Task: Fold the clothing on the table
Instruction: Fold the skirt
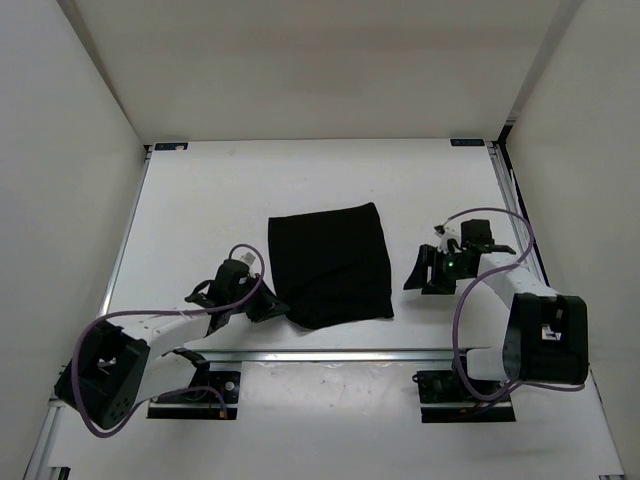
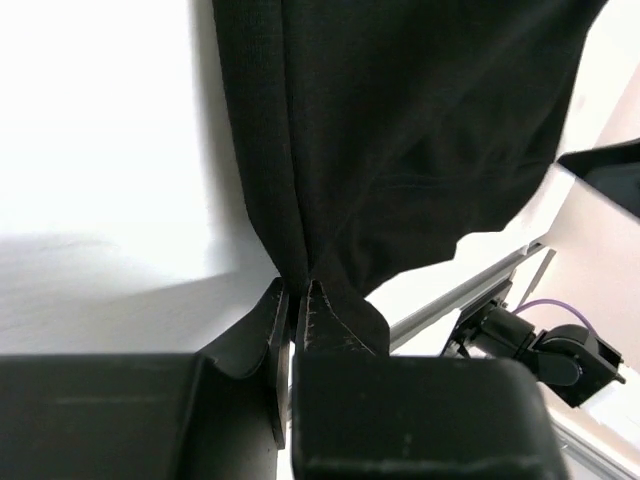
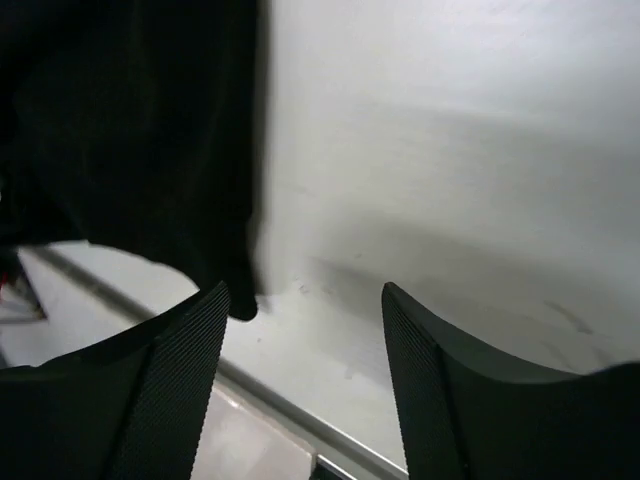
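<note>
The plain black soft clothing (image 1: pixel 330 265) is laid as a compact rectangle on the white matte table (image 1: pixel 200 200) and is judged partly folded. Its near left corner is pinched by the left hand (image 2: pixel 297 295). The right hand (image 3: pixel 305 300) is held open and empty beside it.

My left arm (image 1: pixel 150 330) stretches from its base at the near left out toward the right, lying low, and the wrist carries the left gripper (image 1: pixel 265 305) pointing right. I see its fingers (image 2: pixel 275 325) pressed almost together, pinching the near left edge of the clothing (image 1: pixel 330 265). My right arm (image 1: pixel 500 285) comes up from the near right and leans far and left. The right gripper (image 1: pixel 420 272) points left, its fingers (image 3: pixel 190 350) spread wide apart with nothing between them.
</note>
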You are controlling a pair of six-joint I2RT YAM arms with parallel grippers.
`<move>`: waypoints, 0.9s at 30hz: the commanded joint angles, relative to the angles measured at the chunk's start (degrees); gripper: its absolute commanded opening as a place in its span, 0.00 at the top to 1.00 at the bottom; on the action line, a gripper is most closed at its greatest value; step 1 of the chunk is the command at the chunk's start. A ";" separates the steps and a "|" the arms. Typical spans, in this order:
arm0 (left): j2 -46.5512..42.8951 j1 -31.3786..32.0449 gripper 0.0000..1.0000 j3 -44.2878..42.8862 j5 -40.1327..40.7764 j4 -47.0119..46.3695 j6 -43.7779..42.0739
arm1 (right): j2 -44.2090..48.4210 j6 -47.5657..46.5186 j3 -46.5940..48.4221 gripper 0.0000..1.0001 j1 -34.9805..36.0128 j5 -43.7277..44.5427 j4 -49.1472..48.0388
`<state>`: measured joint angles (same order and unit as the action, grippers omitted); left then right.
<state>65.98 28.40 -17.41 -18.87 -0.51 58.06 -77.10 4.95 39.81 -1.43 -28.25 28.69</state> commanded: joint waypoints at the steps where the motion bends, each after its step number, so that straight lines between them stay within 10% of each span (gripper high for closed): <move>1: -1.99 0.51 1.00 1.59 -0.64 -3.34 1.61 | -0.68 -0.82 -3.94 0.31 2.47 -8.64 -0.03; 5: -2.16 -1.06 0.84 1.24 -0.90 -1.87 0.04 | -1.30 -1.26 -4.30 0.25 6.69 -9.54 -0.39; 7: -2.95 -1.86 0.52 1.06 -1.08 -0.64 -0.93 | -2.61 -1.61 -5.09 0.33 8.02 -8.58 -0.65; 11: -6.98 -3.53 0.18 -0.25 0.59 4.72 -2.87 | -3.76 -1.34 -5.36 0.41 10.48 -8.23 -2.05; 27: -12.90 5.09 0.21 3.71 2.27 6.57 5.23 | -11.93 -0.99 -1.58 0.67 13.91 -9.37 -3.99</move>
<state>52.47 33.36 -12.58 -17.23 5.43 63.16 -88.77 4.95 36.75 11.35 -39.05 26.28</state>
